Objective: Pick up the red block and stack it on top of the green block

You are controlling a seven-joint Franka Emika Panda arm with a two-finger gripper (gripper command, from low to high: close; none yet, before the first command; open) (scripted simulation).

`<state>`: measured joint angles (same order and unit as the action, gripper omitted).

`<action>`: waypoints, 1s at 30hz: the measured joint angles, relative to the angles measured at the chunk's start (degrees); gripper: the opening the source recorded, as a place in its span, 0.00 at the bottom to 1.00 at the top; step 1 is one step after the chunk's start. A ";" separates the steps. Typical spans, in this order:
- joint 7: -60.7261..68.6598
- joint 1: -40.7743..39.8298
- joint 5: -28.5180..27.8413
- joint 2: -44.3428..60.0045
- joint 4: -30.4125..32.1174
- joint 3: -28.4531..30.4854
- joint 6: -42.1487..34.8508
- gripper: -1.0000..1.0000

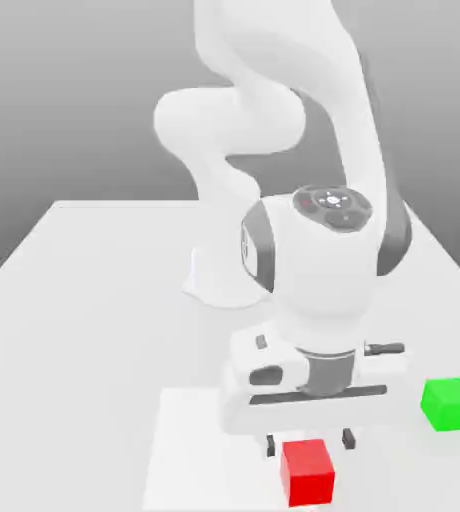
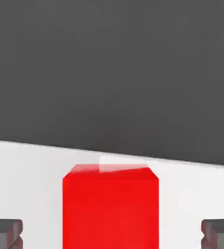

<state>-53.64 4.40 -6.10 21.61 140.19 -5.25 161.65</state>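
You have the two-finger gripper [image 1: 309,441] spread wide and holding nothing, its dark fingertips [image 2: 6,232] flanking but clear of the small matte bright red cube [image 1: 307,470] just below it, while the matching bright green cube [image 1: 448,403] rests farther off on the white table [image 1: 84,330].

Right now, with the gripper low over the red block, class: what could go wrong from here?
1. The gripper is open, its fingers wide of the red block. Closing off-centre could push or twist the block instead of gripping it.
2. The green block sits close by on the exterior view's right. A low carry could knock it away.
3. Both blocks are about the same size, so a skewed release could topple the stack.
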 joint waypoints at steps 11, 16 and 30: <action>1.44 -0.97 1.95 -6.67 1.08 -1.38 -5.57 0.00; 7.88 4.65 2.53 -12.96 3.28 -9.68 -9.78 0.00; 8.47 15.52 -6.63 -7.18 4.56 -14.04 -3.72 1.00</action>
<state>-45.17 19.92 -12.73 14.42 144.74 -19.29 157.93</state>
